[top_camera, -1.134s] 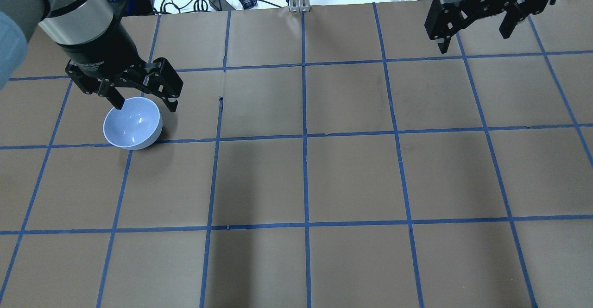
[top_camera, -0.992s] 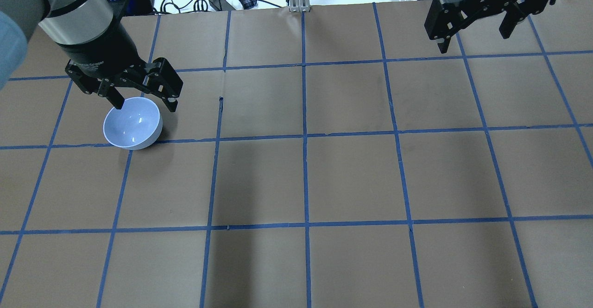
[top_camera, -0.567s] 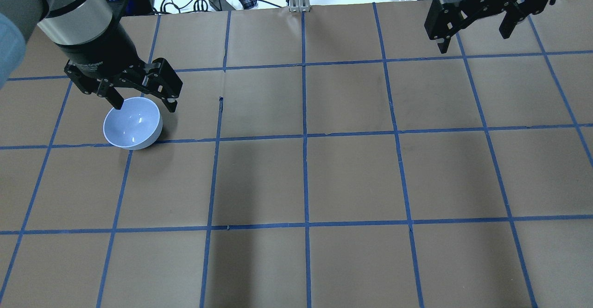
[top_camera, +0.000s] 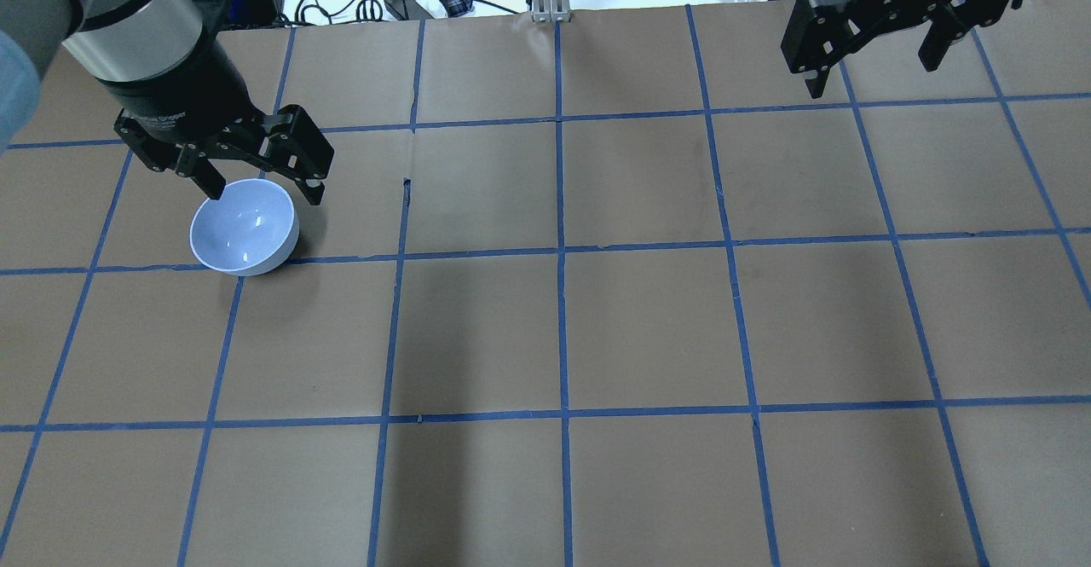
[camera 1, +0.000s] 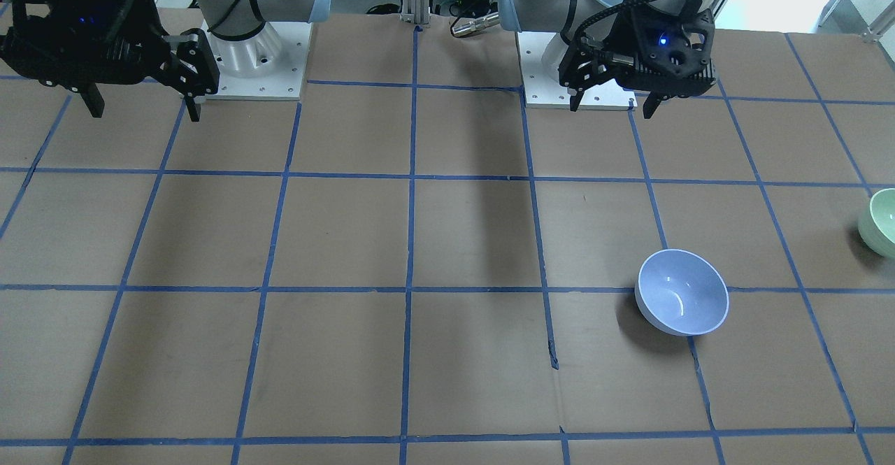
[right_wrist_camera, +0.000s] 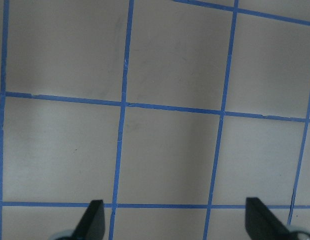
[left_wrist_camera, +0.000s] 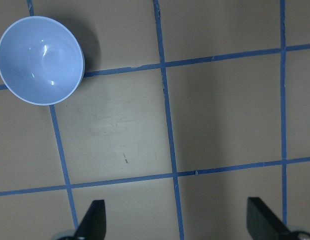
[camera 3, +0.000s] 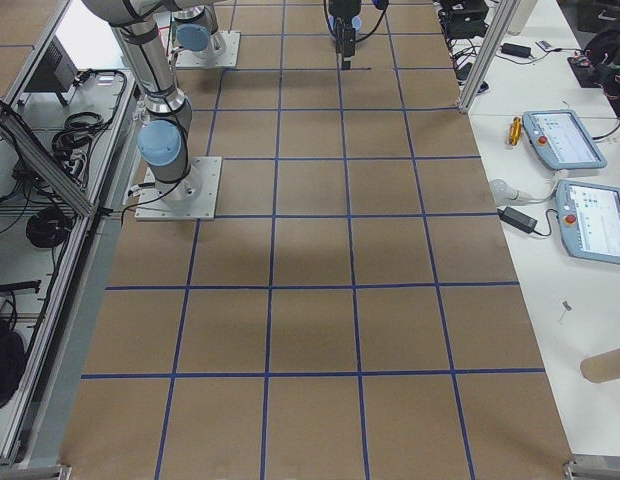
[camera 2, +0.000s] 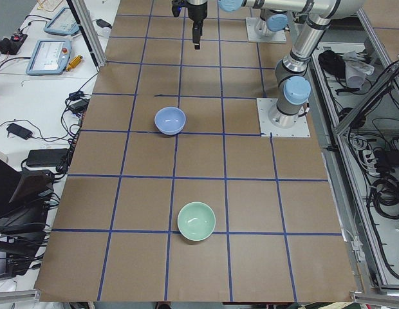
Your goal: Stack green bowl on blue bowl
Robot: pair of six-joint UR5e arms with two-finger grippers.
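Note:
The blue bowl (top_camera: 244, 228) stands upright on the brown table, left of centre; it also shows in the front view (camera 1: 682, 291), the left-end view (camera 2: 170, 120) and the left wrist view (left_wrist_camera: 40, 60). The green bowl (camera 2: 197, 220) stands upright further toward the table's left end, apart from the blue one, cut by the front view's right edge (camera 1: 882, 224) and outside the overhead view. My left gripper (top_camera: 264, 193) hangs open and empty high above the table, near the blue bowl's far rim. My right gripper (top_camera: 871, 74) is open and empty, far right.
The table is brown paper with a blue tape grid (top_camera: 560, 251). Cables and small tools (top_camera: 409, 0) lie beyond its far edge. The arm bases (camera 1: 248, 66) stand on white plates at the robot's side. Tablets (camera 3: 565, 140) lie on a side bench.
My left gripper has not moved. The blue bowl and the right gripper have not moved.

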